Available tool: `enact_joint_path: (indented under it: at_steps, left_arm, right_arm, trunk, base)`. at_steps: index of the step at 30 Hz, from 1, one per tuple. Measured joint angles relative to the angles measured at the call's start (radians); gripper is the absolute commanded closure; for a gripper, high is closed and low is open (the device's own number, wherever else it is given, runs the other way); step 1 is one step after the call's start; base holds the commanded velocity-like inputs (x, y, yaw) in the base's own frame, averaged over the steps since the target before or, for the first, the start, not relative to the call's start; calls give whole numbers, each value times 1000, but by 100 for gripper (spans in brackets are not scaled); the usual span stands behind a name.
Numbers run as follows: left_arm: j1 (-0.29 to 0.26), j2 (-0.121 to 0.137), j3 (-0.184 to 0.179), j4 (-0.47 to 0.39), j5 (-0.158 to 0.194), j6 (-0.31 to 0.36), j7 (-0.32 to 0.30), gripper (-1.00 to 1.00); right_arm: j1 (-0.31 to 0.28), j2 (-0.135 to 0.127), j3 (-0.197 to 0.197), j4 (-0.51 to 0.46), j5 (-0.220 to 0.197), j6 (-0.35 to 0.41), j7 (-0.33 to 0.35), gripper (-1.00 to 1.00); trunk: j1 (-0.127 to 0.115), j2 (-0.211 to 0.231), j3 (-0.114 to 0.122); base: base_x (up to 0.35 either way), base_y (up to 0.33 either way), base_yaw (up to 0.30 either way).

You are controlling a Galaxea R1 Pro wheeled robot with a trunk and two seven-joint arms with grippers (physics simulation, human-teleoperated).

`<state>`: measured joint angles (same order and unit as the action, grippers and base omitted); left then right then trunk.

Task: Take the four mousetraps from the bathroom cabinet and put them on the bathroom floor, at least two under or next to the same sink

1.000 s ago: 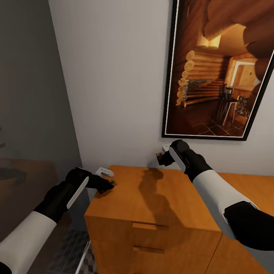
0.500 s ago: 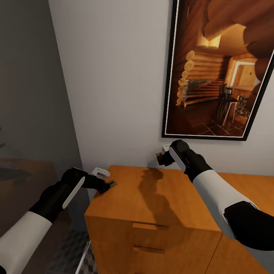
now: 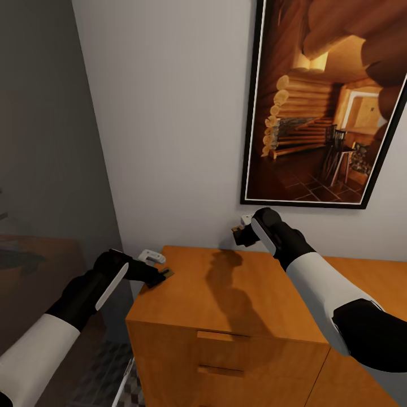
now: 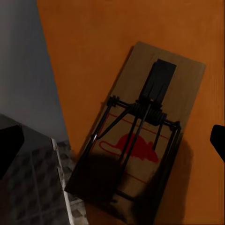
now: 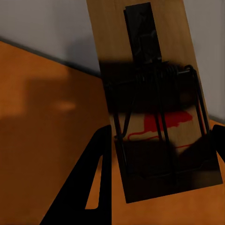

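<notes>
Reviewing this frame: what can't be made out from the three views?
- Left gripper: whether it grips the mousetrap at the cabinet edge; the head view is too small, and in the left wrist view the fingers are cut off by the edges.
- Other mousetraps: one is seen.
- Bathroom floor: just a sliver beside the cabinet.

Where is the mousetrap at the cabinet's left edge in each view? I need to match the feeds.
Head view: the mousetrap lies at the left edge of the cabinet top, at the left gripper.
Left wrist view: it fills the centre, one end overhanging the edge.
Right wrist view: a different mousetrap, held there.
Shared landmark: the orange cabinet top.
</notes>
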<state>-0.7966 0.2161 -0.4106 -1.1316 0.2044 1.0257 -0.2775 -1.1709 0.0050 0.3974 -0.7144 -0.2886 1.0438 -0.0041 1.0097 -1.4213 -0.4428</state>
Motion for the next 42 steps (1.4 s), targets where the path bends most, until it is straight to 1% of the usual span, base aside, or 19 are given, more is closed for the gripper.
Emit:
enact_joint_path:
  at_steps: [11, 14, 19, 23, 42]
  left_arm:
    - [0, -15, 0, -8, -2, 0, 0, -100]
    - [0, -24, 0, -9, -2, -1, 1, -100]
    - [0, -47, 0, -10, -4, -2, 4, -100]
    - [-1, -57, 0, -9, -4, -3, 5, -100]
    - [-1, -61, 1, 4, -5, -4, 6, -100]
  right_arm:
    - [0, 0, 0, 0, 0, 0, 0, 100]
    - [0, 0, 0, 0, 0, 0, 0, 100]
    - [0, 0, 0, 0, -1, 0, 0, 100]
    - [0, 0, 0, 0, -1, 0, 0, 100]
    - [0, 0, 0, 0, -2, 0, 0, 100]
  trunk:
    - [0, 0, 0]
    - [0, 0, 0]
    - [0, 0, 0]
    - [0, 0, 0]
    - [0, 0, 0]
  base:
    - [0, 0, 0]
    - [0, 0, 0]
    - [0, 0, 0]
    - [0, 0, 0]
    - [0, 0, 0]
